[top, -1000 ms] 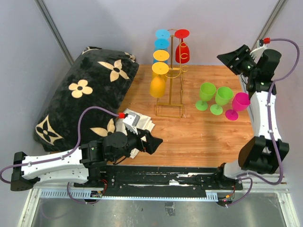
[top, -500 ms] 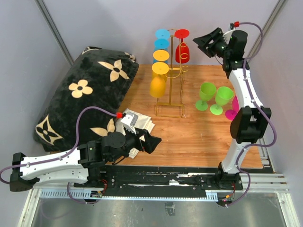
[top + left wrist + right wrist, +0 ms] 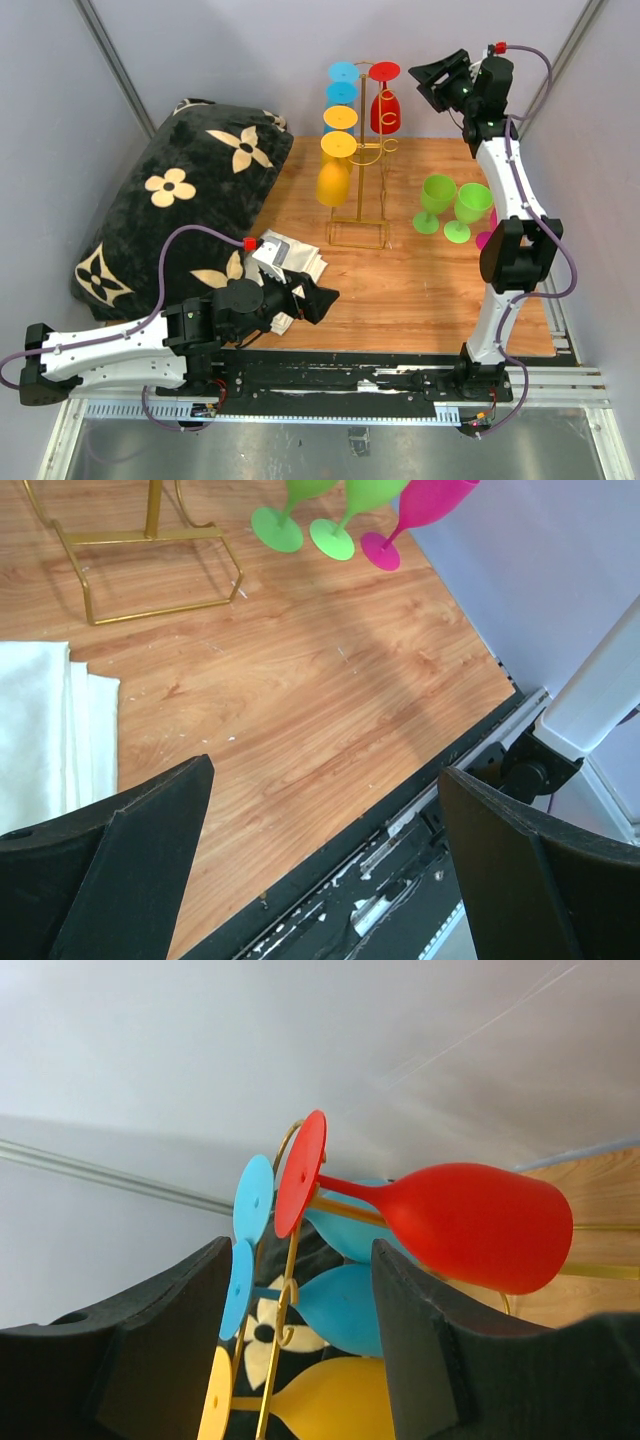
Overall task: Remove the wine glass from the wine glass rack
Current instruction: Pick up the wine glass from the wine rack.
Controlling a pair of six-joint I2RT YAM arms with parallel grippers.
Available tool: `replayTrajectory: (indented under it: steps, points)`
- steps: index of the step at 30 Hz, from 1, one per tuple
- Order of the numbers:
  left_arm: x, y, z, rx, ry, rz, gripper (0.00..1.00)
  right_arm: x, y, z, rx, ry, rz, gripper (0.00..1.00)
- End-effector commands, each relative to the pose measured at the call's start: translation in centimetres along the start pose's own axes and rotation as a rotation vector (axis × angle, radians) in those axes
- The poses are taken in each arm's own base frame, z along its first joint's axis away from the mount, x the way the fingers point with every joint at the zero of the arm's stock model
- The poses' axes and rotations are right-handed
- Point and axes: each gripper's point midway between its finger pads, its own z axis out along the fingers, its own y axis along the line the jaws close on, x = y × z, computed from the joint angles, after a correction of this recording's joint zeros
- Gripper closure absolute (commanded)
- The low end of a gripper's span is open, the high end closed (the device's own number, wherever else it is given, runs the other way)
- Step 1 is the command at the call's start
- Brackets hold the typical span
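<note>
My right jaws, part open and empty, face the red glass hanging on the rack, to straddle its stem

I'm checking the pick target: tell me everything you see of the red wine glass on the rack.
The red wine glass looks like smooth, opaque plastic: round flat foot, thin stem, rounded bowl. It hangs upside down, foot uppermost, at the top right of the gold wire rack, stem caught in its wire. The right claw, jaws apart, faces it without touching.
</note>
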Motion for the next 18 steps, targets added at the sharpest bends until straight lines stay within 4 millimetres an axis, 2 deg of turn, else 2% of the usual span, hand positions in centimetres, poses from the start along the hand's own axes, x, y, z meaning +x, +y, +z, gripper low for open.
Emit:
replayTrajectory:
  steps: [1,9,18]
  points:
    - [-1.6,0.0,-0.3,-0.012,-0.047,-0.015,0.00,-0.2,0.9,1.4,-0.017,-0.031,0.028,0.41]
    - [-1.5,0.0,-0.3,-0.016,-0.043,-0.015,0.00,0.7,1.1,3.1,-0.023,0.002,0.045,0.43]
    - [-1.3,0.1,-0.2,-0.020,-0.039,-0.021,0.00,0.5,1.7,3.7,-0.032,-0.021,0.062,0.48]
